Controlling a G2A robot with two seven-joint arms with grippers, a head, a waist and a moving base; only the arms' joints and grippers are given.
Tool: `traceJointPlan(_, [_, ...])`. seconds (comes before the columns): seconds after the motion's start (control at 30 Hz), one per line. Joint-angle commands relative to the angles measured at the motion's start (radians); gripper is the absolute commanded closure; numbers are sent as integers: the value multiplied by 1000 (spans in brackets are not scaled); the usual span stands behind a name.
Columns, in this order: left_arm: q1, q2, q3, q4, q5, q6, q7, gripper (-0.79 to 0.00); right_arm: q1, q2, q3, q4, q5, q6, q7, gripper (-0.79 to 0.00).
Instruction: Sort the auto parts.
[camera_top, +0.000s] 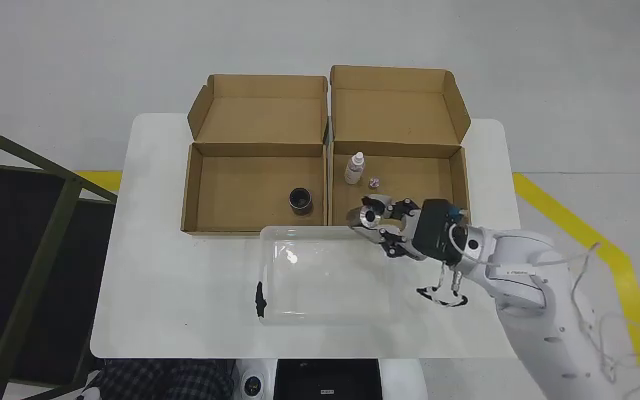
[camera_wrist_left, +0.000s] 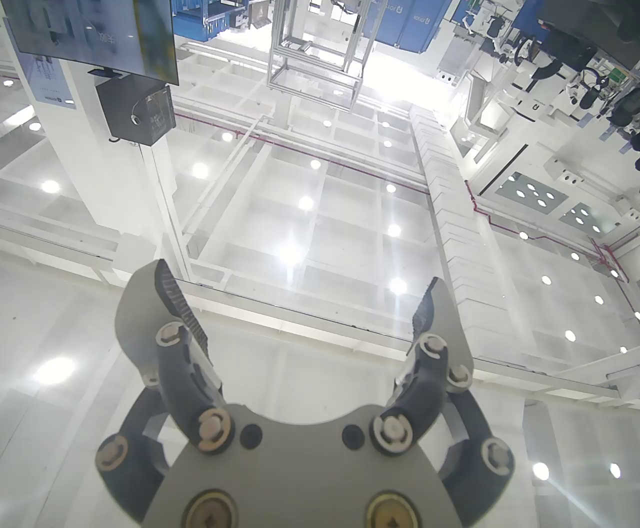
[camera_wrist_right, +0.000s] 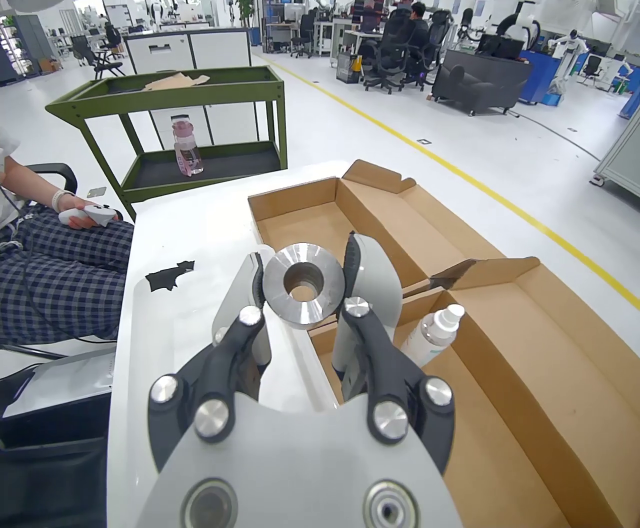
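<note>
2 boxes (camera_top: 240, 185) (camera_top: 420, 180) near right end effector (camera_wrist_right: 305, 252) clamping ring (camera_wrist_right: 277, 289).

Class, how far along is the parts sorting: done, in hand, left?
Done: a dark ring in the left box; a white bottle and small part in the right box. In hand: the right gripper clamps a metal ring. Left: boxing it.

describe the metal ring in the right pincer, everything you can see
The metal ring is a thick, shiny silver disc, likely steel, with a round centre hole. The right pincer clamps its rim on two sides, hole facing the wrist camera, in the air by the near wall of the cardboard box with the white bottle.
</note>
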Motion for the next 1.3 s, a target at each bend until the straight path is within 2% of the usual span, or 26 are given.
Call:
traceJointPlan(0.0, [0,0,0,0,0,0,0,-785,21,-3,-33,7,-19,10,10,0])
traceJointPlan(0.37, [0,0,0,0,0,0,0,-785,168,-33,-237,59,-123,99,63,0])
traceJointPlan(0.9, [0,0,0,0,0,0,0,-785,439,-113,-481,265,-158,270,119,0])
traceJointPlan(1.27, [0,0,0,0,0,0,0,-785,575,-170,-577,438,-137,285,80,0])
